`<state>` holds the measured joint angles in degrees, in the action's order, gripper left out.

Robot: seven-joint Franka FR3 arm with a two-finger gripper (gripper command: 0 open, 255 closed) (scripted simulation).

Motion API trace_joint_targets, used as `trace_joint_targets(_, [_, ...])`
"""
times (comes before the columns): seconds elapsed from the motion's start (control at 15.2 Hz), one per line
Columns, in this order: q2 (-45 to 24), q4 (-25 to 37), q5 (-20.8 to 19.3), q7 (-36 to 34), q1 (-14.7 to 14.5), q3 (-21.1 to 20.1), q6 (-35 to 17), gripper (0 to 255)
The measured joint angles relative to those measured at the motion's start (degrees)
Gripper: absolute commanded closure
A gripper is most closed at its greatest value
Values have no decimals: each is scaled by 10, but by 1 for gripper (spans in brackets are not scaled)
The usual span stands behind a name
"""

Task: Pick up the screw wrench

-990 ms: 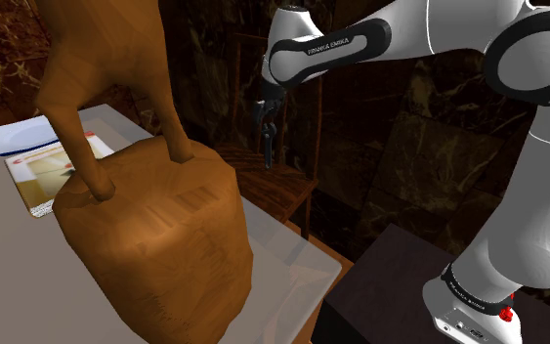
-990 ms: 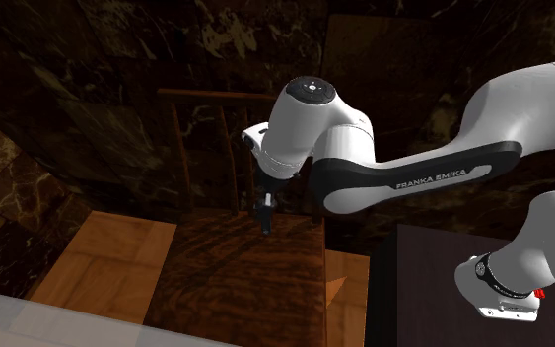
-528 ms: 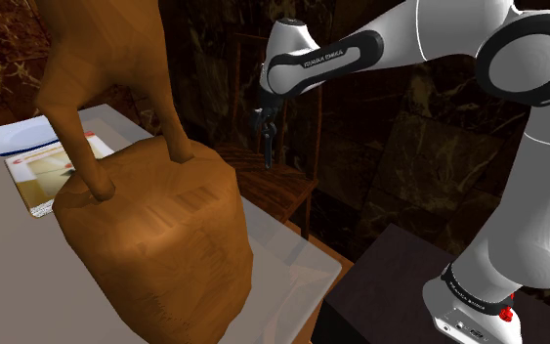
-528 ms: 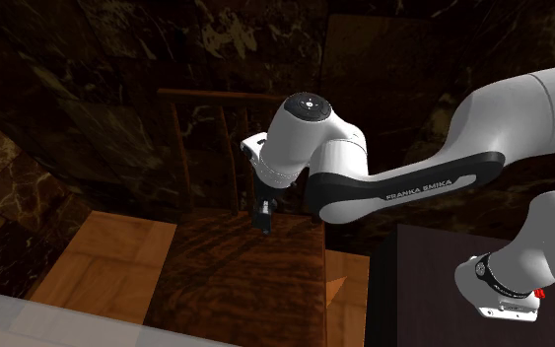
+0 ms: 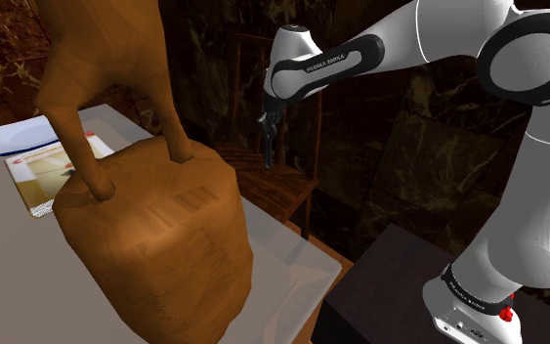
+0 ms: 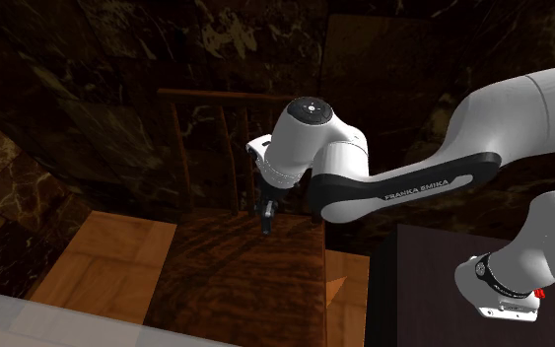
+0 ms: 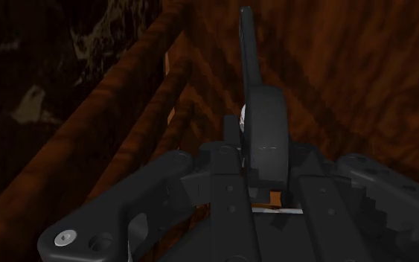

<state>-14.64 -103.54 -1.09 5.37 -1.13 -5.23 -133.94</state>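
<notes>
Your fingers [image 7: 228,186] are clamped on the dark screw wrench [image 7: 263,126], with its handle pointing straight away from the hand. You're holding it upright over the wooden chair [image 6: 236,271] seat, near the chair's back rail.

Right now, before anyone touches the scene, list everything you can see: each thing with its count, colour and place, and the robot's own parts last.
Wrench: one, dark grey, clasped between the gripper's fingers over the chair.
Chair: one, brown wood, beneath the gripper, beside the table.
Bulky object: one, brown, on the table, with two limbs rising from it.
Printed pack: one, white with blue and red, flat on the table behind the bulky object.
Table: one, pale grey, at the shoulder view's left.
Floor: orange-brown wood, around the chair.
Stand: one, dark, at the shoulder view's lower right.
Arm: one, white with dark joints.
Gripper: one, black, shut on the wrench.
</notes>
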Motion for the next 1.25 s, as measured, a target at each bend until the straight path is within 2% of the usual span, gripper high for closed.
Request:
trace_joint_targets(0.26, [-10,16,-1,1,0,0,7,255])
trace_joint_targets(1.25, [11,96,2,3,0,-1,108,255])
